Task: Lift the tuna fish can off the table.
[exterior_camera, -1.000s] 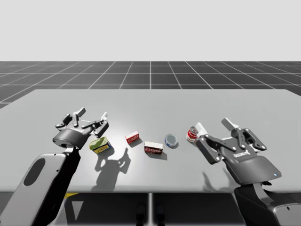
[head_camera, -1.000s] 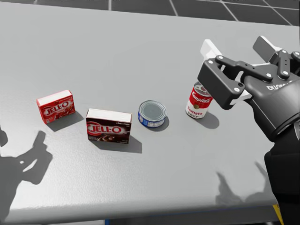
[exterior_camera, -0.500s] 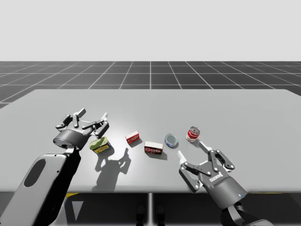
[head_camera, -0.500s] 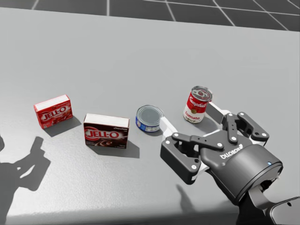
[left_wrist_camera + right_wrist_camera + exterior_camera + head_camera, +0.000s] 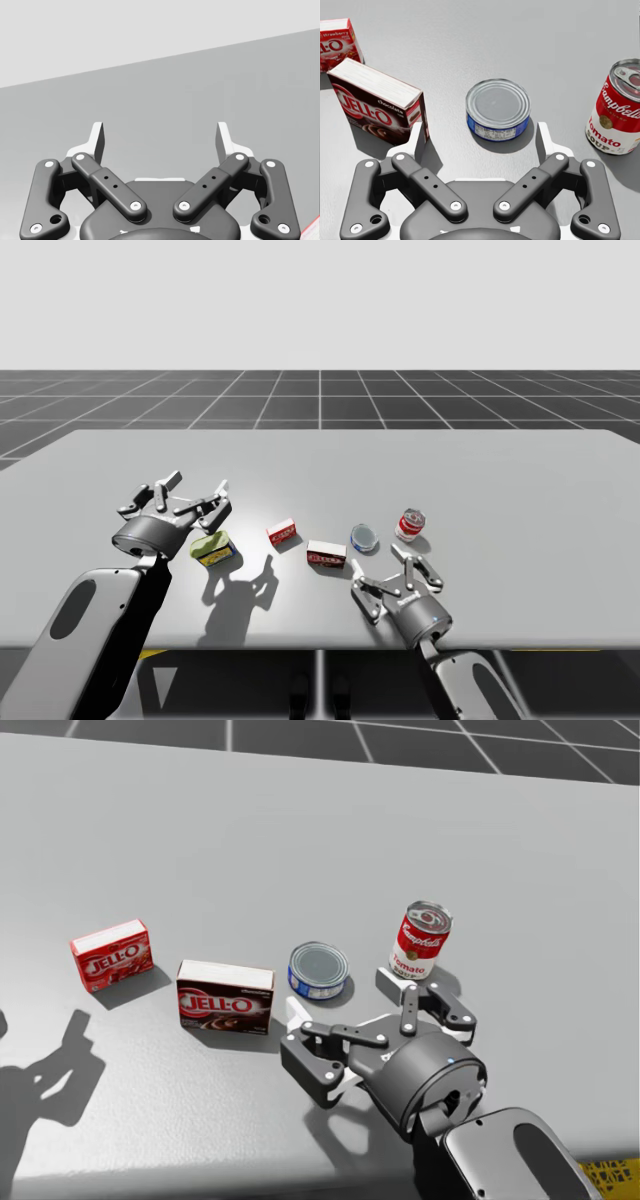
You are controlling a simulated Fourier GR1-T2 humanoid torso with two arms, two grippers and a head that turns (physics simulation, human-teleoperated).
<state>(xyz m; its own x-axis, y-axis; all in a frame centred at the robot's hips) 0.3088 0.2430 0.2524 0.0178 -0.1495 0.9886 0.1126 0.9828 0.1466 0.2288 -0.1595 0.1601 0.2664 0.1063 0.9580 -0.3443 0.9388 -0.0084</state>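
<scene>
- The grey table [image 5: 500, 470] is carrying five items, four of them in a loose row running from its left side toward its right side.
- The low round metal tuna can with a blue band [image 5: 365, 537] [image 5: 319, 970] [image 5: 498, 109] is standing upright on the table, a little right of the middle and nearer the front edge than the far edge.
- The tall red-and-white soup can [image 5: 409, 524] [image 5: 421, 941] [image 5: 619, 114] is standing upright near the tuna can, on the side toward the right edge, and is not touching it.
- The dark brown rectangular box [image 5: 326, 555] [image 5: 225, 997] [image 5: 375, 102] is standing near the tuna can on its other side, apart from it.
- The small red rectangular box [image 5: 283, 533] [image 5: 111, 954] [image 5: 335, 44] is sitting beyond the brown box, toward the left edge.
- The right gripper [image 5: 383, 573] [image 5: 345, 1000] [image 5: 480, 137] is reaching in from the front edge, low over the table. Its fingers are standing wide apart. The tuna can is sitting just ahead of the gap between them, and neither finger is touching it.
- The left gripper [image 5: 197, 490] [image 5: 160, 140] is hovering over the left side of the table with its fingers spread apart.
- The yellow-green rectangular tin [image 5: 212, 549] is lying on the table just beside the left gripper, toward the front edge.
</scene>
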